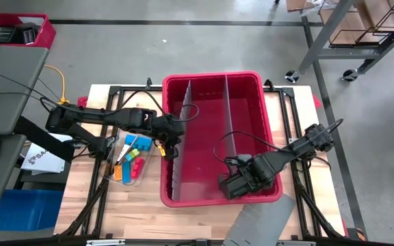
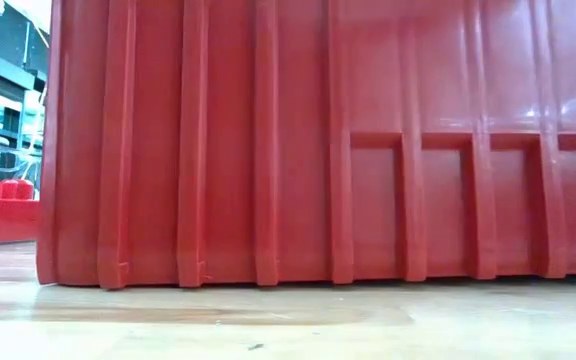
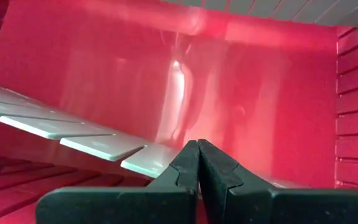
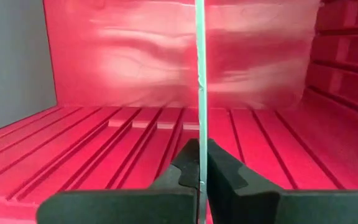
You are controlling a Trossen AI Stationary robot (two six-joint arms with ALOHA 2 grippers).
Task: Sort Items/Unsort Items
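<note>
The items, small orange, blue, yellow, red and green blocks, lie in a clear tray (image 1: 132,162) on the table, left of the big red bin (image 1: 252,80). No gripper touches them. My left gripper (image 1: 170,147) is shut just inside the bin's left wall. Its tips (image 3: 197,146) are over a slotted grey divider (image 3: 98,144). My right gripper (image 1: 232,183) is in the bin's near right part, pointing down, shut on a thin upright grey divider (image 4: 199,74). The low view shows mainly the bin's ribbed outer wall (image 2: 318,150). My right gripper pinches the upright divider's top edge (image 4: 199,134) between its two fingers, from above, pointing down. The fingers stand one on each face of the plate, which runs on ahead toward the bin's wall. My left gripper's shut tips stand at the slotted divider; I cannot tell whether they touch it.
The grey divider (image 1: 227,109) in my right gripper stands along the bin's middle, and the slotted one (image 4: 14,68) is beside my left gripper. A loose grey plate (image 1: 262,222) lies on the table at the near edge. A black metal frame (image 1: 101,198) runs round the table top.
</note>
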